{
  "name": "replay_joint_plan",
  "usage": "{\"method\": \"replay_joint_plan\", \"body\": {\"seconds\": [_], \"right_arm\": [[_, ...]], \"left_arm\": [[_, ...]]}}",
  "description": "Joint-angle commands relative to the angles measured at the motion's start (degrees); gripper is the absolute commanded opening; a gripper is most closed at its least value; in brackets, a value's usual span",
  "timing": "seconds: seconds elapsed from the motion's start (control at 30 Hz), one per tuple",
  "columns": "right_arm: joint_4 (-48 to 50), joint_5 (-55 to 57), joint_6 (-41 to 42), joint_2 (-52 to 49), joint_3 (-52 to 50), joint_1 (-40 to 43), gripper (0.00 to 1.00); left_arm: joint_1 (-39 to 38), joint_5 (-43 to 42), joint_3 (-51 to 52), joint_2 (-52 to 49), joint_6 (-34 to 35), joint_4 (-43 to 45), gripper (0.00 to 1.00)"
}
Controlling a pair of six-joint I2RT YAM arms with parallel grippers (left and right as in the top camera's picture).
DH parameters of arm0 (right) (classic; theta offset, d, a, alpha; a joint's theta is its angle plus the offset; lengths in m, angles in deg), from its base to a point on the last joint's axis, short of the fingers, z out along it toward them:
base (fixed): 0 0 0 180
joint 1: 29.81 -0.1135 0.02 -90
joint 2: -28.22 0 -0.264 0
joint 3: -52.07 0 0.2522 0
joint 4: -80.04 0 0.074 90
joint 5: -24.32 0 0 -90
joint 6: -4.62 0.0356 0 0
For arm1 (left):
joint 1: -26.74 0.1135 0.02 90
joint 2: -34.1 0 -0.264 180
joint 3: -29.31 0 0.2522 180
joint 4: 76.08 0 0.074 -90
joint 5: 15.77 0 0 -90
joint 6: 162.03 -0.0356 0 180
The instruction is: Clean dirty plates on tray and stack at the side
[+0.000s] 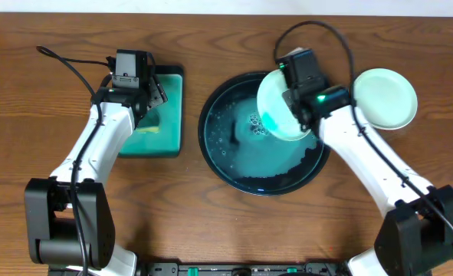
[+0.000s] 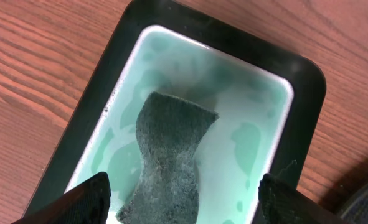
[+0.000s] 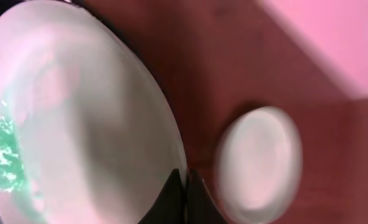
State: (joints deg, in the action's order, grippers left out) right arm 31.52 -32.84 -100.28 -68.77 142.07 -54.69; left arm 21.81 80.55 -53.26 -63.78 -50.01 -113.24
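Plate (image 1: 276, 107) gripped by rim in right pincer (image 3: 185, 180), tilted over tray (image 1: 218, 146), centre-right. Left pincer (image 2: 190, 193) spread wide above sponge (image 2: 171, 149), upper left. Sponge to be pinched at waist, drips kept over tray.

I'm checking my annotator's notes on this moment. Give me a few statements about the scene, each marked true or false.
1. The right gripper pinches a plate by its rim. True.
2. That plate is spotless. False: a teal smear shows on it.
3. The left gripper is shut on the sponge. False: its jaws stand open, and the sponge lies loose in the rectangular tray.
4. A second plate lies on the table, beside the round black tray. True.
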Motion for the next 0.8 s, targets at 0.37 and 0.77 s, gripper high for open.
{"method": "replay_joint_plan", "body": {"seconds": [0.37,0.77], "right_arm": [[21.6,35.5,-51.6,1.0,1.1,-14.0,0.01],[37.6,37.9,-67.7,1.0,1.1,-18.3,0.01]], "left_arm": [[0.2,0.3,0.0,-0.2,-0.6,-0.1,0.77],[0.2,0.3,0.0,-0.2,-0.6,-0.1,0.77]]}}
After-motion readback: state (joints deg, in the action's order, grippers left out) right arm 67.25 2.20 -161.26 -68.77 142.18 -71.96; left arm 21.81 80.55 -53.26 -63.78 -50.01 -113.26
